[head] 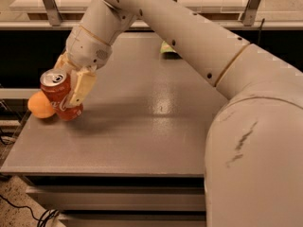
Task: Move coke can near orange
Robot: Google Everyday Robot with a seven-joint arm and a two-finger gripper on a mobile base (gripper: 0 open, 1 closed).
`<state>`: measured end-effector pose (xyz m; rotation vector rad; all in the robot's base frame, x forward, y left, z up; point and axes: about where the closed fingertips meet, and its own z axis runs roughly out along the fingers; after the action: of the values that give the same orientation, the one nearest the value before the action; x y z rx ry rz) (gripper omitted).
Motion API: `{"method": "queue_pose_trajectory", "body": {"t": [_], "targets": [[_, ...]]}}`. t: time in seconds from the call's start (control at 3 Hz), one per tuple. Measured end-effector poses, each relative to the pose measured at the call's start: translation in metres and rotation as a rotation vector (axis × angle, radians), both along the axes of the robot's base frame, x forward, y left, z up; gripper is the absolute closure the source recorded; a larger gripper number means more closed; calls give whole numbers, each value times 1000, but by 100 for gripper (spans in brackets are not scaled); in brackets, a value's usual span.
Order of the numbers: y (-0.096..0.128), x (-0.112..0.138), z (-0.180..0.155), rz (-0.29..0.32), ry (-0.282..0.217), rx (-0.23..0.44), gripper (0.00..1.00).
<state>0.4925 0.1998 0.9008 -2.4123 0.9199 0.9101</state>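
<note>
The red coke can (59, 97) with a silver top stands tilted at the left edge of the grey table (142, 126). Its base is on or just above the surface. The orange (40, 105) lies right beside it on the left, touching or nearly touching it. My gripper (64, 86) reaches down from the upper right and is shut on the coke can. One cream finger (81, 85) lies along the can's right side; the other finger is behind the can, mostly hidden.
A flat green snack bag (168, 48) lies at the back of the table, partly hidden by my arm. My large white arm (246, 126) fills the right side of the view. The table's left edge is just beyond the orange.
</note>
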Motion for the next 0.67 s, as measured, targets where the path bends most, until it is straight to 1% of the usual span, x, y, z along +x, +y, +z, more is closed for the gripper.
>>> {"method": "queue_pose_trajectory", "body": {"t": [0.33, 0.67], "targets": [[1, 1, -3, 0, 8, -15, 82], [0, 2, -5, -4, 13, -24, 58]]}}
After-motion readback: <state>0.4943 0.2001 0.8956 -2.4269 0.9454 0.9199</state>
